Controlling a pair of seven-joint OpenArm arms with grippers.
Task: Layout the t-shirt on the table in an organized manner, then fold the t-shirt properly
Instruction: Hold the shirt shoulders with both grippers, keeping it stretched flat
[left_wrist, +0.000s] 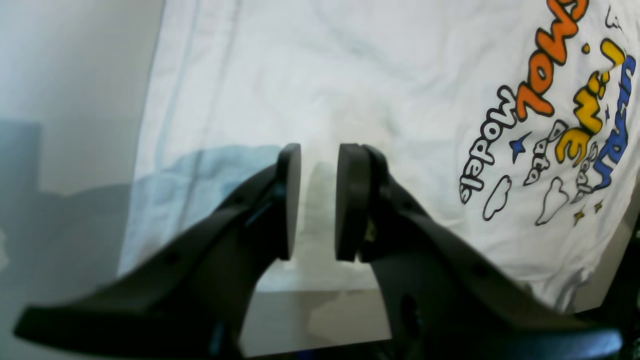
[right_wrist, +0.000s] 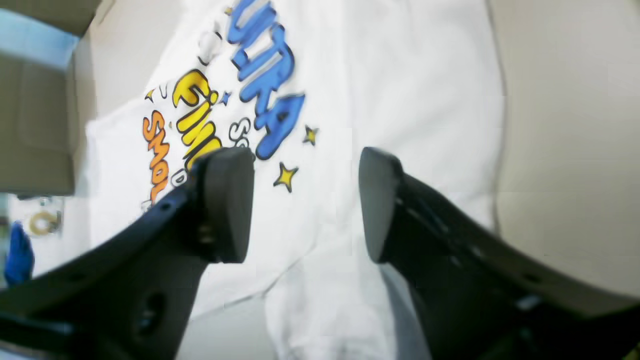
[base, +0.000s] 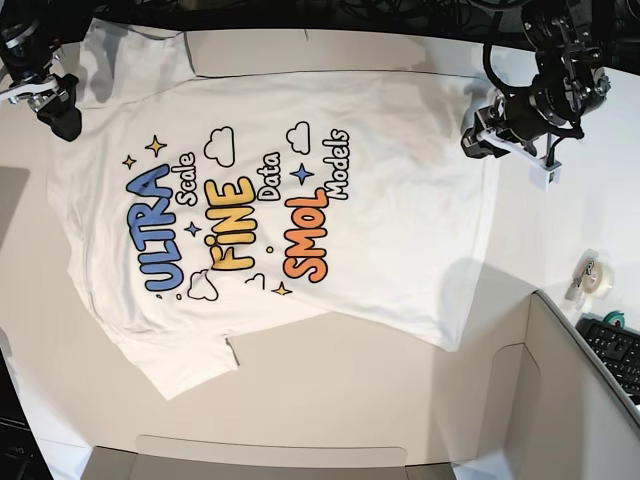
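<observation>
Above the t-shirt's (base: 270, 215) hem side, the left tool (left_wrist: 318, 200) hangs with its pads a narrow gap apart and nothing between them; over the shirt's collar end, the right tool (right_wrist: 305, 205) stands with its pads wide apart, also empty, the blue and yellow lettering showing between and beside them. The t-shirt lies print-up on the white counter (base: 400, 400), spread nearly flat, one sleeve angling out toward the counter's near edge from the printed chest, the other sleeve up by the far edge. Laying-out looks almost finished, I judge, with folding not yet begun; the next move likely calls for smoothing the lower hem corner, which sits skewed, or for each tool to take an edge of the shirt for a first fold. A roll of tape (base: 592, 276) rests well apart from the shirt's hem. The right tool is largely cut off in the base view, and the neck label cannot be made out
</observation>
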